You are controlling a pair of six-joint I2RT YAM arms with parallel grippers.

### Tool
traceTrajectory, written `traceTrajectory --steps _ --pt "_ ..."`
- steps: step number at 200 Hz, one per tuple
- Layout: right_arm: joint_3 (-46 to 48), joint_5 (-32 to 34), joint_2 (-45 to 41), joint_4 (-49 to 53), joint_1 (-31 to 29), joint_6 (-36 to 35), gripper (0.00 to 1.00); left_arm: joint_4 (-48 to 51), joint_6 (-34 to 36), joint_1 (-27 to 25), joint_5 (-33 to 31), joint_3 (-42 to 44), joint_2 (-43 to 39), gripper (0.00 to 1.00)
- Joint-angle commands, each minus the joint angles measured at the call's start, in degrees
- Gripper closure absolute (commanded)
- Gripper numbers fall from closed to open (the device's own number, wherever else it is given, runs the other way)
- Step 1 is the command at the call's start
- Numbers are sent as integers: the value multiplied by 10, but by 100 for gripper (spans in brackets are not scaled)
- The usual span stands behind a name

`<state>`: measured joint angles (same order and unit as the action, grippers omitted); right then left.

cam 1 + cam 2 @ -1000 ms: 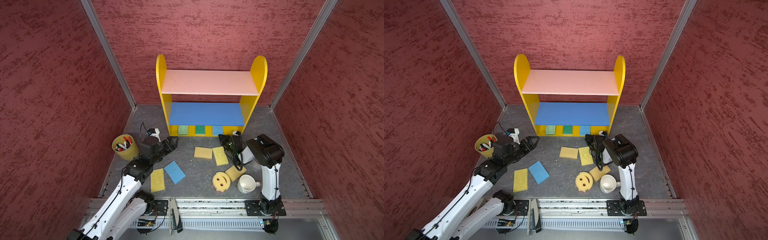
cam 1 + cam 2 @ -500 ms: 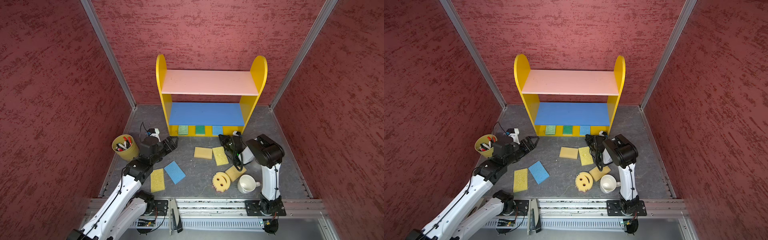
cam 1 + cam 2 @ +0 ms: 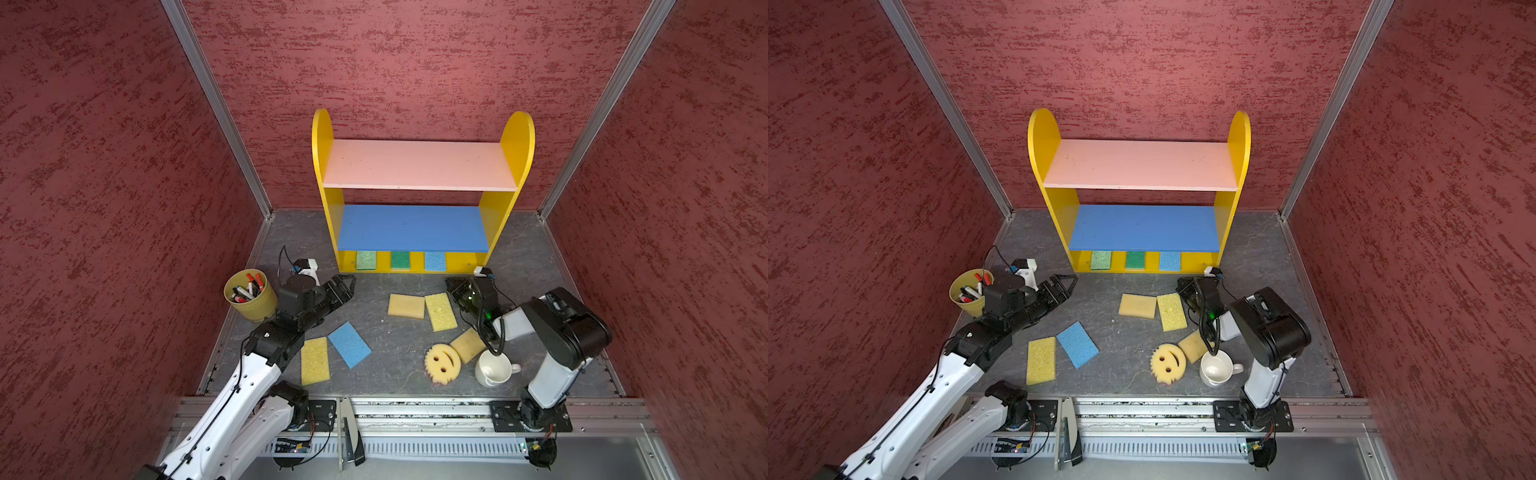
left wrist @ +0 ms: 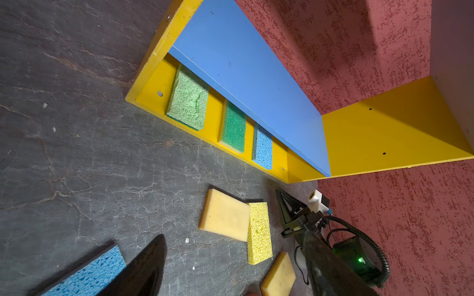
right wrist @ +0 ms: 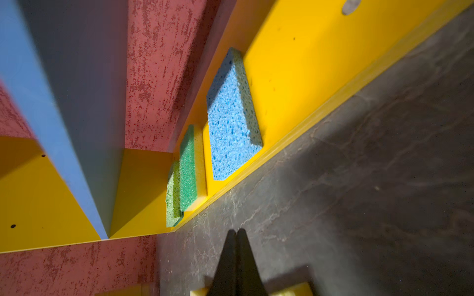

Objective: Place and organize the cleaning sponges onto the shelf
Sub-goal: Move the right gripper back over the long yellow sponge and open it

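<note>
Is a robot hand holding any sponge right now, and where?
No. The left hand is open and empty; the right hand is shut on nothing.

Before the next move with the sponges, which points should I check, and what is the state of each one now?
1. Left gripper open and empty: ok.
2. Right gripper open for a pick: not ok, it is shut on nothing.
3. Free room on the yellow-sided wooden shelf: ok, its pink top board and blue middle board are bare.
4. Blue rectangular sponge near the left arm apart from the yellow rectangular sponge beside it: cannot tell, corners very near.
5. Tan rectangular sponge easy to grasp: not ok, likely: the white mug stands close beside it.
</note>
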<state>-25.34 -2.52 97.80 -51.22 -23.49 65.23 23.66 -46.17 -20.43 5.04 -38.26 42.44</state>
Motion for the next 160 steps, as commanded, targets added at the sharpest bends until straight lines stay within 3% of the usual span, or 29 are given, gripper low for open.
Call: traceTrajectory --steps 1,33,54,58,63,103,160 --pt "0 -26 -68 142 -4 -91 96 39 11 12 -9 -12 12 16" --pt "-32 -36 -169 359 -9 -210 85 39 16 16 18 -9 33 16" --pt "-44 -15 -221 477 -11 -251 69 27 18 16 25 -4 34 12" --pt "-45 -16 -228 493 -11 -256 66 27 19 17 25 -6 34 11" --pt "-46 -20 -236 510 -11 -261 63 27 21 17 25 -8 34 0" --pt "-65 -43 -258 591 -26 -302 50 41 43 18 29 -35 33 1" --pt "-87 -65 -189 605 -38 -315 47 34 30 19 37 -18 29 1"
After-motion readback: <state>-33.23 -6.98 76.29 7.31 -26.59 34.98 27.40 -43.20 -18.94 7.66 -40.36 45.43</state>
